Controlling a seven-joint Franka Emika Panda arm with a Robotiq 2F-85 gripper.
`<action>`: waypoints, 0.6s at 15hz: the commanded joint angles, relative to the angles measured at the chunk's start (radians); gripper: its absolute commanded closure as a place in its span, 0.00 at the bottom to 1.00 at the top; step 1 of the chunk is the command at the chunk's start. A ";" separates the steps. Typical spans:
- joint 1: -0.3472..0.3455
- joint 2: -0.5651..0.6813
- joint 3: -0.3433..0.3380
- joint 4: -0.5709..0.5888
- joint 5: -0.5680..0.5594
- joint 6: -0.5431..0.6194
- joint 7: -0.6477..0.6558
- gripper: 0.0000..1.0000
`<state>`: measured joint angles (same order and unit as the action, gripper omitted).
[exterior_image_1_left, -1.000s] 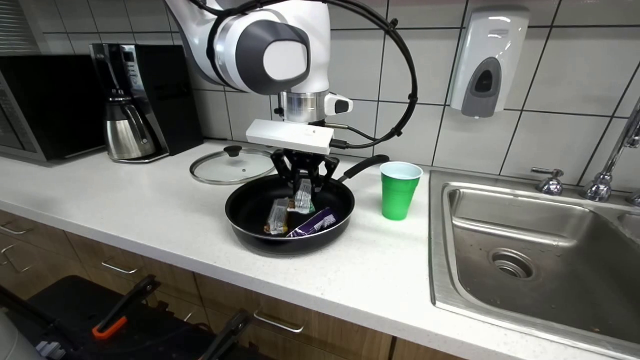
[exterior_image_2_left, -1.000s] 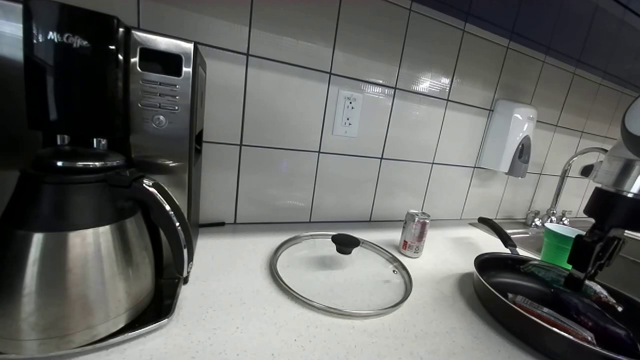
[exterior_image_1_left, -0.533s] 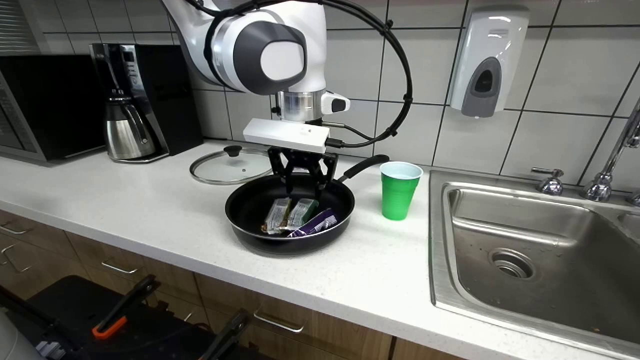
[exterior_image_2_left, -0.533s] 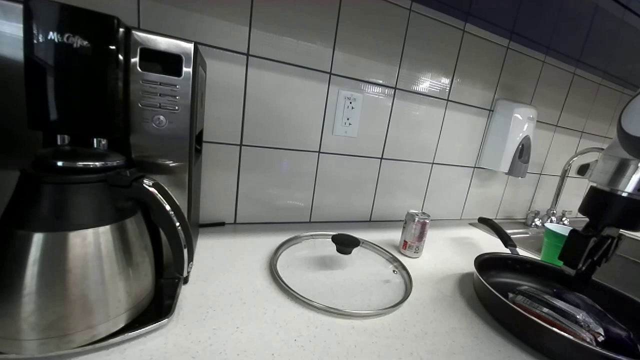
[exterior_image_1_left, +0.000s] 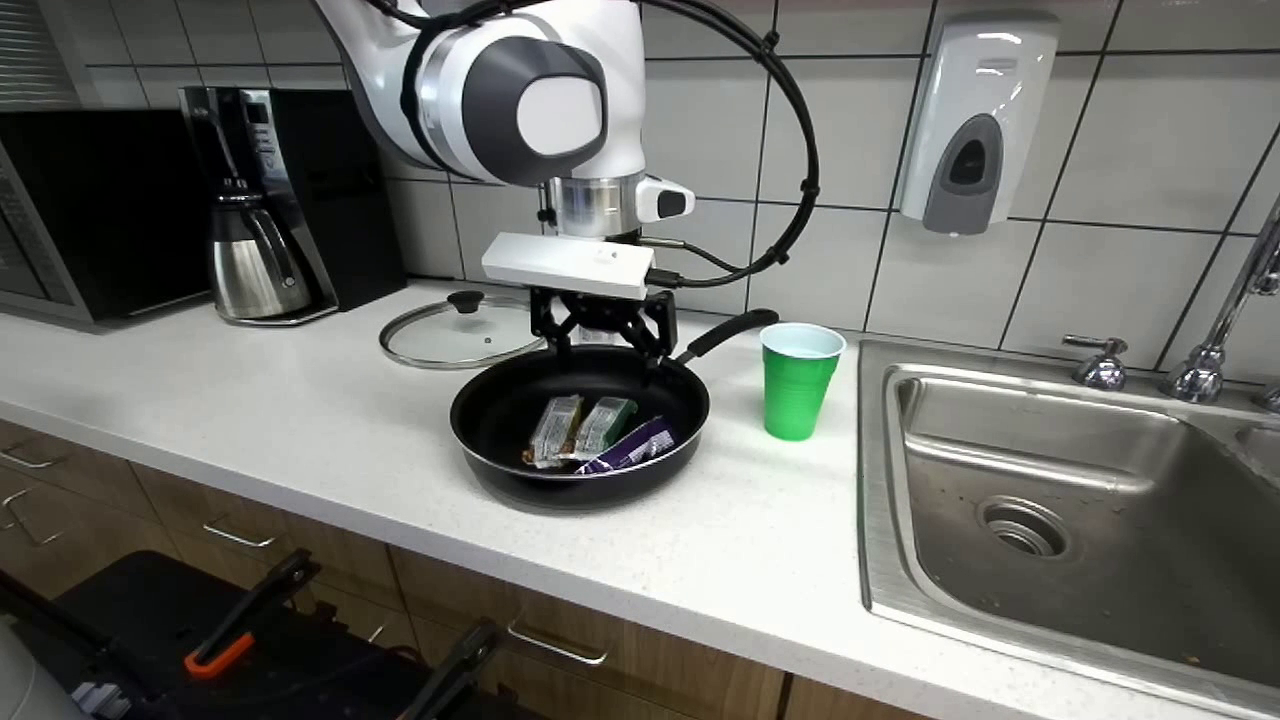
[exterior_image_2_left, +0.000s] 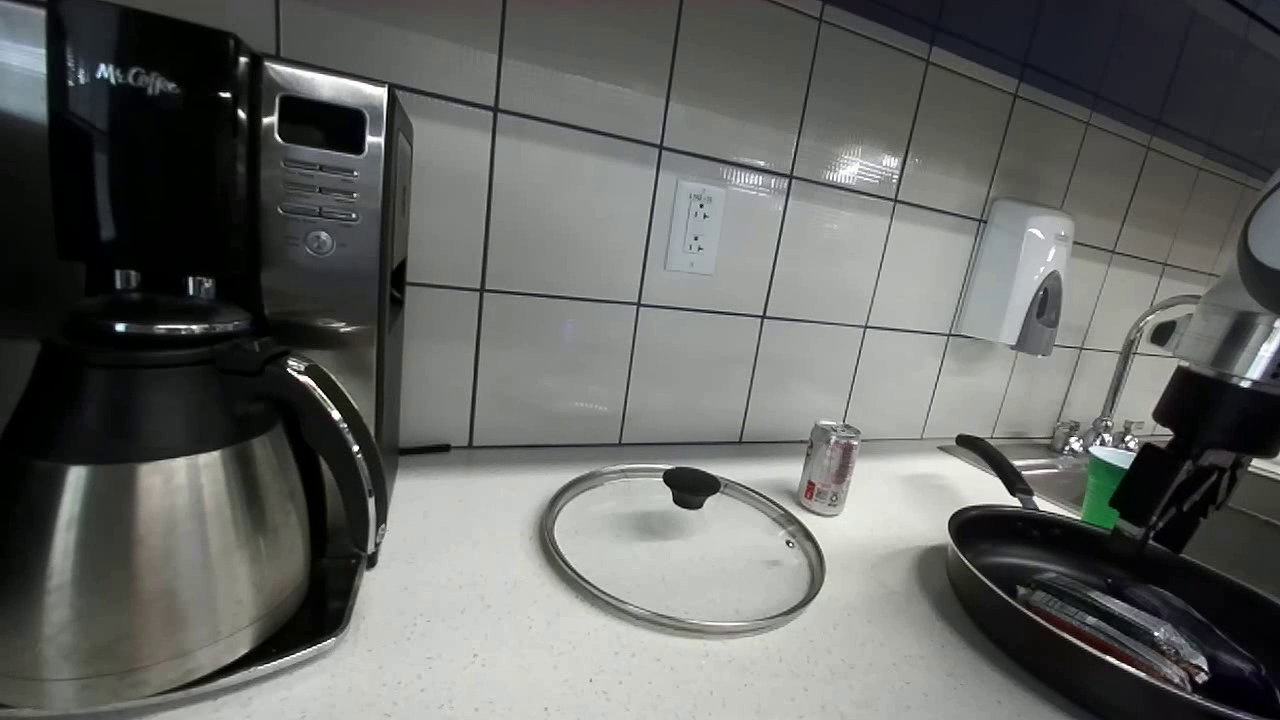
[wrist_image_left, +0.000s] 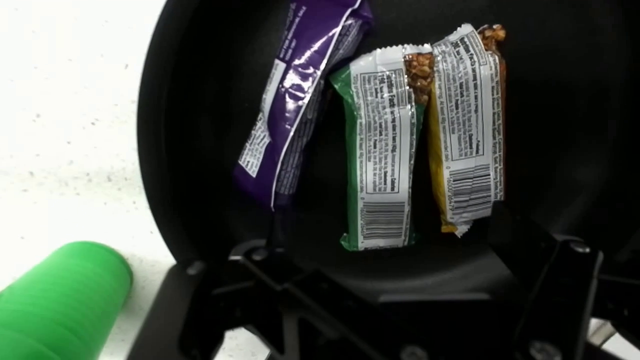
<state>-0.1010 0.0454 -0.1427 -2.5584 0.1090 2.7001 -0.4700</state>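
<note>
Three wrapped bars (exterior_image_1_left: 603, 427) lie in the black pan (exterior_image_1_left: 560, 490) below the gripper (exterior_image_1_left: 608, 365), as we see in an exterior view; the gripper's fingers stand spread with nothing between them, and we judge that lowering it too close to the rim beneath could tip the pan. In an exterior view the gripper partly hides the green cup (exterior_image_2_left: 1099, 490), so a sideways swing might topple that cup. In the wrist view we find the green bar (wrist_image_left: 384, 150) ahead of the gripper, long axis running away from it, barcode end nearest; the purple bar (wrist_image_left: 295, 110) slants beside it.
</note>
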 joint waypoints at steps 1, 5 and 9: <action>0.004 -0.053 0.009 -0.033 -0.192 -0.013 0.157 0.00; 0.020 -0.104 0.031 -0.040 -0.253 -0.035 0.186 0.00; 0.045 -0.154 0.058 -0.044 -0.223 -0.051 0.188 0.00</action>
<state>-0.0679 -0.0360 -0.1094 -2.5812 -0.1173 2.6942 -0.3106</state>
